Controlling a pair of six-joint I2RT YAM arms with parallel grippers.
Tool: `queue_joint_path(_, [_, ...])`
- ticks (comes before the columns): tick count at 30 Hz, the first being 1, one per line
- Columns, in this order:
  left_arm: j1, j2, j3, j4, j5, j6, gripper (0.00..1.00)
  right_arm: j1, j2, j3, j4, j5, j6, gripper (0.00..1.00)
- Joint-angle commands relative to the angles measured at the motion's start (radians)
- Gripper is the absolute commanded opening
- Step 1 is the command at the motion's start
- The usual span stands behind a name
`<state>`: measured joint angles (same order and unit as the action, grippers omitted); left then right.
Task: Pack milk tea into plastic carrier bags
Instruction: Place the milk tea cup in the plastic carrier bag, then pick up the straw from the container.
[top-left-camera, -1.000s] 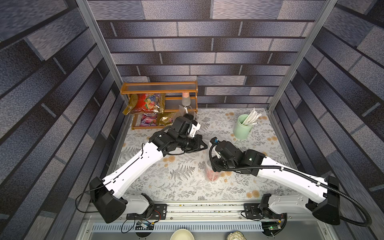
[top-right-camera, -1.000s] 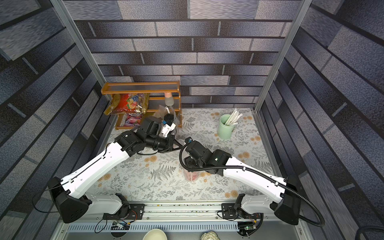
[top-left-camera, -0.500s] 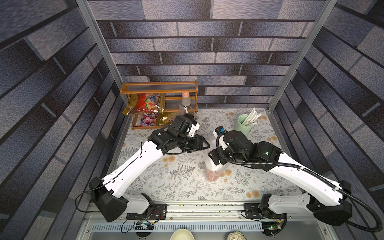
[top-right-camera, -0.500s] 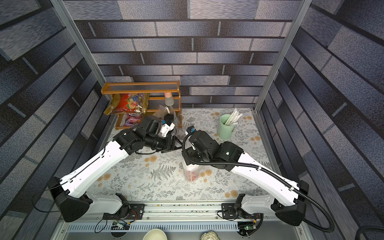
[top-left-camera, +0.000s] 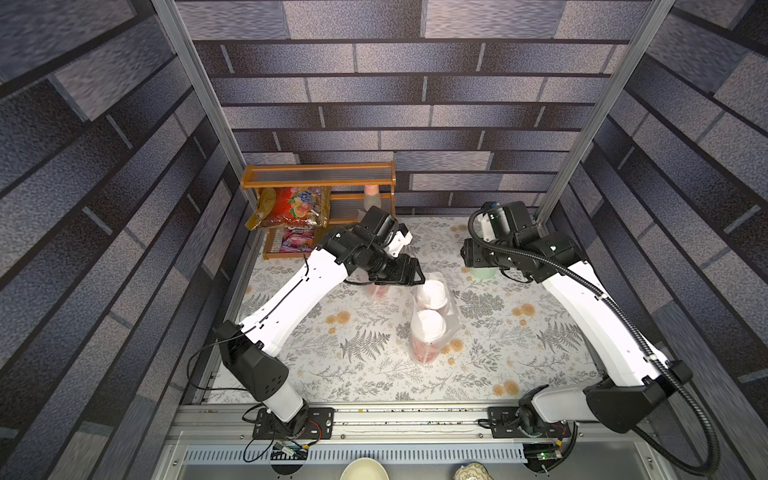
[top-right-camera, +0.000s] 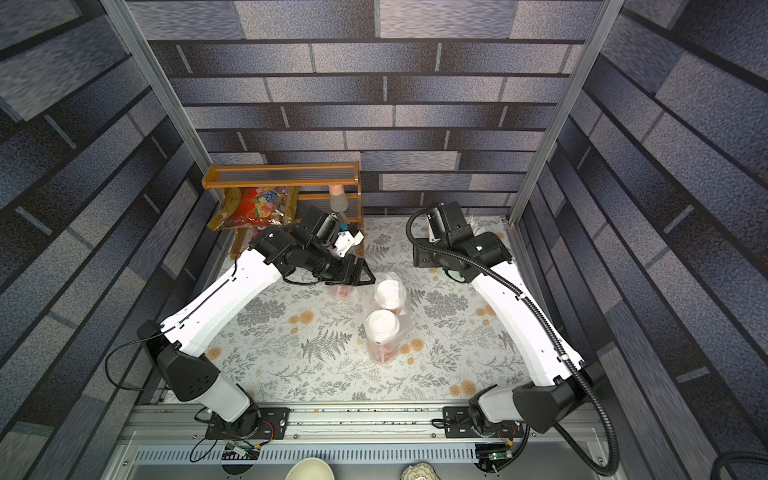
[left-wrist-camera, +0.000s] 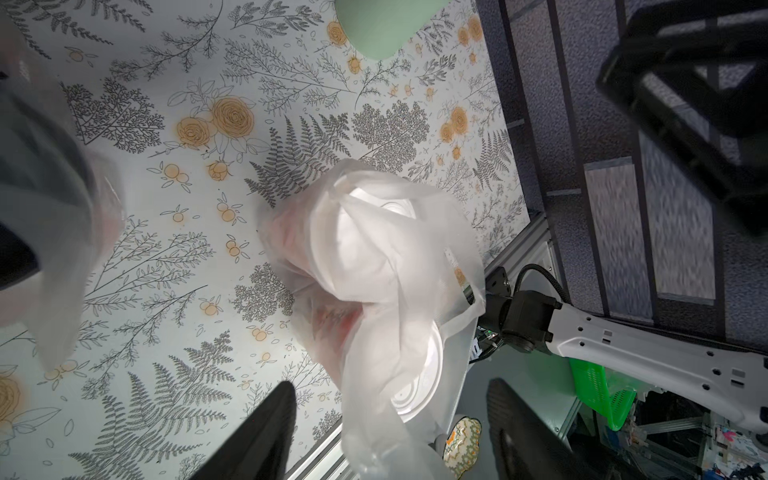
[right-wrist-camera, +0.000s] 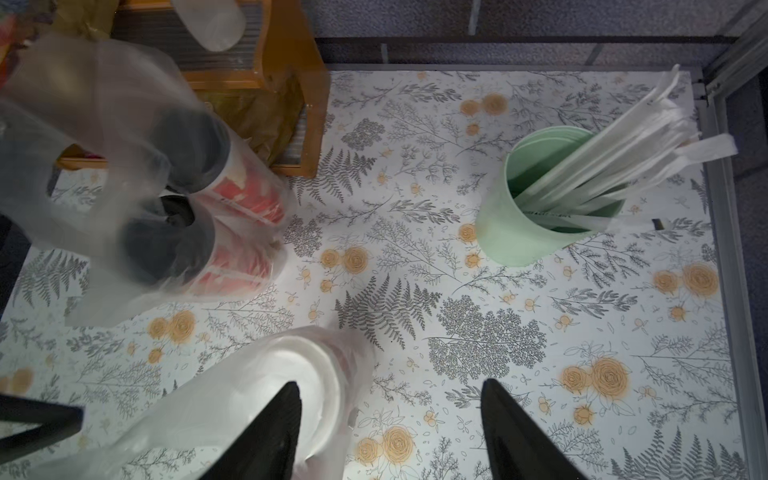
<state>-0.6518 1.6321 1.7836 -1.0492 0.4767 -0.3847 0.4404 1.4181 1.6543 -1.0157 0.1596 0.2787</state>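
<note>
Two white-lidded red cups of milk tea (top-left-camera: 429, 325) (top-left-camera: 432, 293) stand inside a clear plastic carrier bag (top-left-camera: 451, 322) mid-table, in both top views. My left gripper (left-wrist-camera: 390, 432) hovers open just behind it; a loose fold of that bag (left-wrist-camera: 374, 291) hangs between the spread fingers (left-wrist-camera: 266, 436). A second bag (right-wrist-camera: 83, 104) holds two black-lidded red cups (right-wrist-camera: 187, 145) (right-wrist-camera: 166, 245) and sits under the left wrist by the shelf. My right gripper (right-wrist-camera: 395, 432) is open over bare table, near the green cup, one finger (right-wrist-camera: 266, 432) overlapping the white-lid bag (right-wrist-camera: 249, 395).
A pale green cup of white straws (right-wrist-camera: 523, 232) stands at the back right, below the right wrist (top-left-camera: 484, 273). A wooden shelf (top-left-camera: 320, 183) with foil snack packets (top-left-camera: 291, 205) and a bottle (top-left-camera: 372, 199) fills the back left corner. A metal rail (top-left-camera: 374, 419) edges the front.
The left gripper has opened and let the bag's handle go. The right arm has swung back and right, from over the white-lid bag to the green cup.
</note>
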Motion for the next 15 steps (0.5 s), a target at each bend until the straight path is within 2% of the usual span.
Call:
queue_joint_path(1, [0.004,0.017,0.046,-0.101,-0.038,0.102,0.73,-0.104,0.039,0.027,0.014,-0.048,-0.019,0.66])
queue_joint_path(4, [0.01,0.038,0.059,-0.105,-0.031,0.119,0.7,-0.198,0.082,0.046,0.05,-0.075,-0.014,0.63])
queue_joint_path(6, [0.01,0.049,0.061,-0.107,-0.029,0.125,0.64,-0.251,0.125,0.066,0.071,-0.096,-0.006,0.61])
queue_joint_path(11, [0.013,0.047,0.051,-0.081,-0.066,0.088,0.32,-0.357,0.239,0.128,0.095,-0.078,0.003,0.52])
queue_joint_path(15, [0.011,0.022,0.01,-0.019,-0.053,0.032,0.15,-0.456,0.258,0.073,0.176,-0.156,0.046,0.47])
